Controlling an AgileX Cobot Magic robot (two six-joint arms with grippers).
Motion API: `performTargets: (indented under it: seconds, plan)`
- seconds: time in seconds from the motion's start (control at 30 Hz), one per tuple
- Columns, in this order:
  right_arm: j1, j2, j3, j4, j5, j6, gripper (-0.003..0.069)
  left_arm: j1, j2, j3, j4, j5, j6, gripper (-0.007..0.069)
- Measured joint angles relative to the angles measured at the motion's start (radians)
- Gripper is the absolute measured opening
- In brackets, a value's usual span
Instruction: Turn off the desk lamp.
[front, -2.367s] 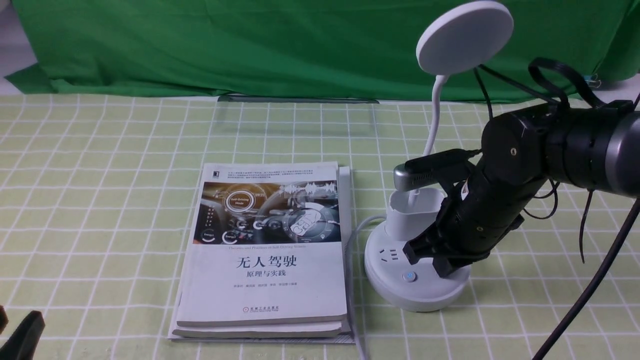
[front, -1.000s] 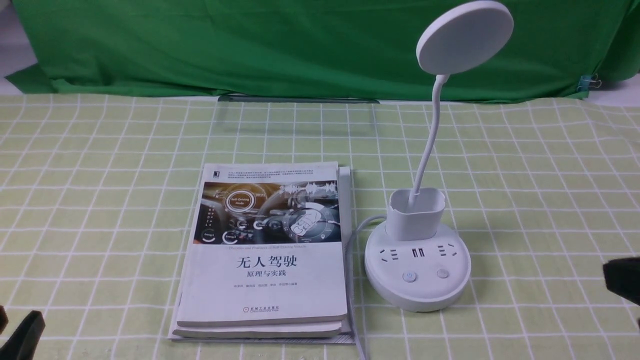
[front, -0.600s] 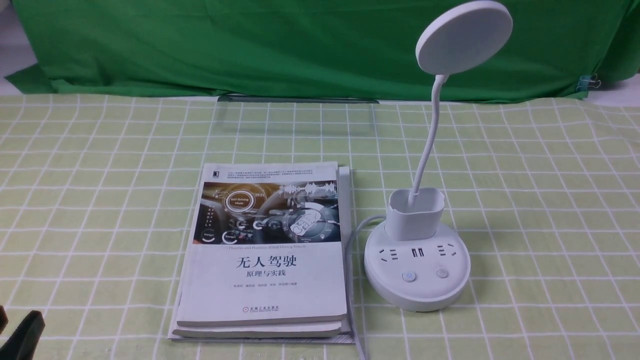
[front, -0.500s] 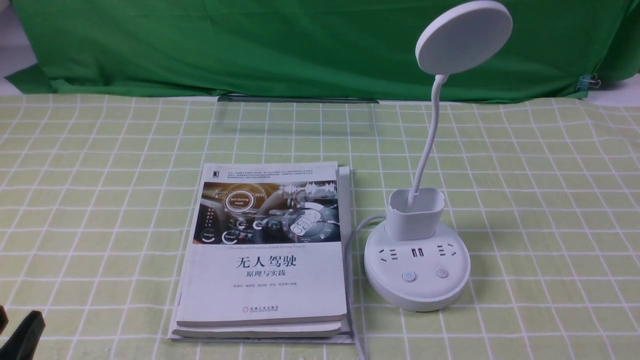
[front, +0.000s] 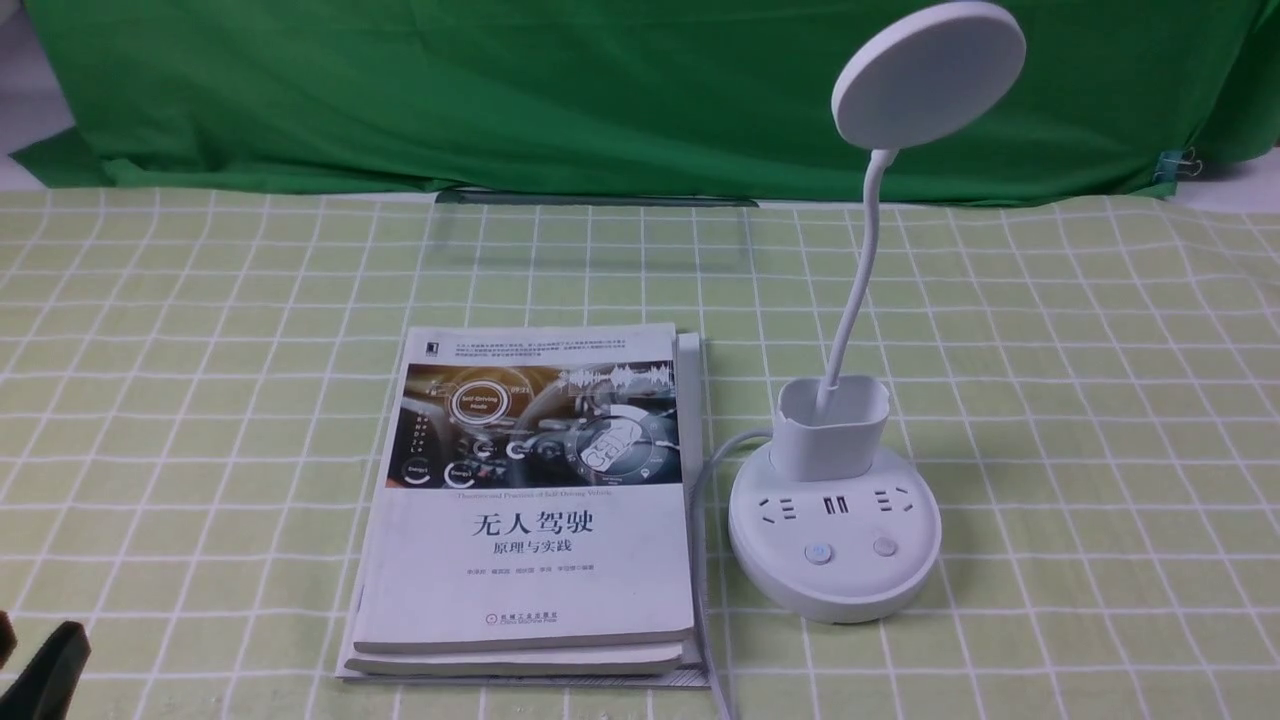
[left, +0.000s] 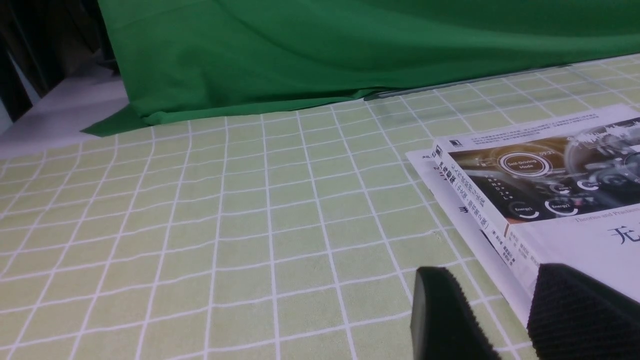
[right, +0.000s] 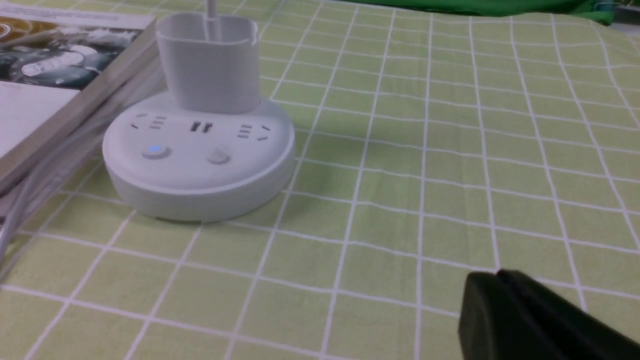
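White desk lamp (front: 834, 530) upright, head (front: 928, 75) tilted rightward; left gripper (left: 492, 272) parted, right gripper (right: 492, 275) closed

The white desk lamp (front: 835, 535) stands upright; books (front: 530, 560) lie stacked to its left

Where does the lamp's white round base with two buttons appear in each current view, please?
Front view: right of centre, the white round base with two buttons.
Left wrist view: not in it.
Right wrist view: upper left of the picture.
Shared landmark: the glossy paperback book with a dark dashboard photo on its cover, in all three.
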Motion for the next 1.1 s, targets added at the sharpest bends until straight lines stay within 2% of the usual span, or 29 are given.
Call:
performTargets:
  seconds: [0.53, 1.1]
  plan:
    - [0.0, 0.0, 0.0, -0.001, 0.0, -0.005, 0.0064, 0.0, 0.0, 0.0, 0.0, 0.0, 0.0, 0.0242]
    - [0.0, 0.0, 0.0, -0.001, 0.0, -0.006, 0.0122, 0.0, 0.0, 0.0, 0.001, 0.0, 0.0, 0.0242]
